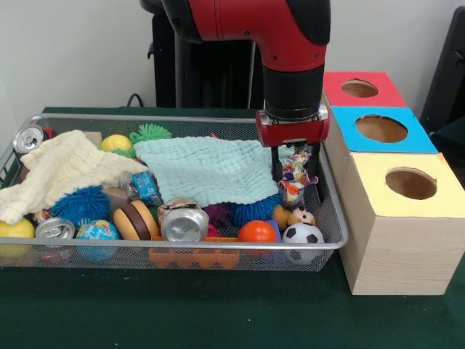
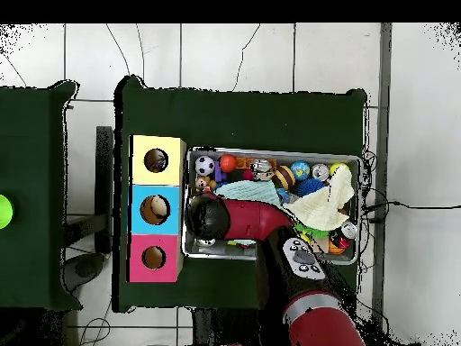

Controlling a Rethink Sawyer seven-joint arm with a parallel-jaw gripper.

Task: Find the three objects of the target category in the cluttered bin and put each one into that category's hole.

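Wire mesh forms the bin (image 1: 334, 218), and two cloths hide much of what lies in it: a pale green cloth (image 1: 207, 169) across the middle and a cream cloth (image 1: 62, 169) at the front view's left, with balls and cans showing only round their edges. The gripper (image 1: 298, 171) hangs at the bin's end nearest the box (image 1: 396, 240) with its yellow hole (image 1: 410, 183), blue hole (image 1: 381, 129) and red hole (image 1: 359, 89). Between its two black fingers (image 1: 277, 163) sits a small multicoloured object (image 1: 296, 173); what it is cannot be made out, and whether the fingers actually clamp it cannot be told. From overhead the arm (image 2: 248, 221) covers the gripper and part of that end of the bin. A soccer ball (image 1: 303, 234) and an orange ball (image 1: 257, 231) lie just in front of the gripper.
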